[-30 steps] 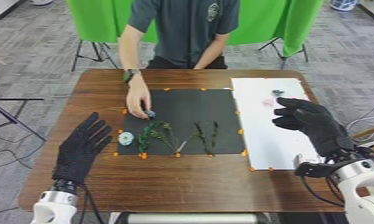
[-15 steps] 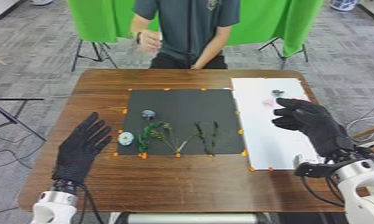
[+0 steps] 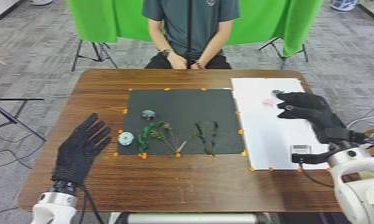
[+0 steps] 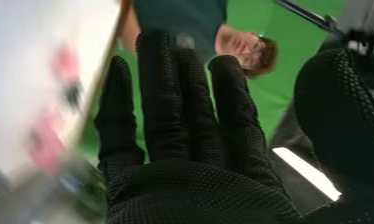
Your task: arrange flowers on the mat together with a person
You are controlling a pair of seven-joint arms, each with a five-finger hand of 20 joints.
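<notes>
In the head view, my right hand (image 3: 306, 111) is over the white board (image 3: 269, 140), close to a small dark flower (image 3: 278, 92) and a pink flower (image 3: 270, 102). My left hand (image 3: 80, 145) lies over the wood left of the dark mat (image 3: 190, 105), fingers straight. On the mat are a blue-grey flower (image 3: 148, 114), a pale blue flower (image 3: 126, 138) and several green stems (image 3: 144, 140). The right wrist view has my right hand (image 4: 201, 185) with fingers extended and nothing in them, beside blurred pink flowers (image 4: 47, 142).
Orange markers (image 3: 143, 156) line the edges of the mat and board. Brown wooden table (image 3: 192, 187) surrounds both. Across the table a person sits with hands (image 3: 188, 62) together at the far edge, off the mat.
The person's hand has let go of the blue-grey flower on the mat and withdrawn to the person's lap. My right hand has moved slightly forward over the board. My left hand has kept still.
</notes>
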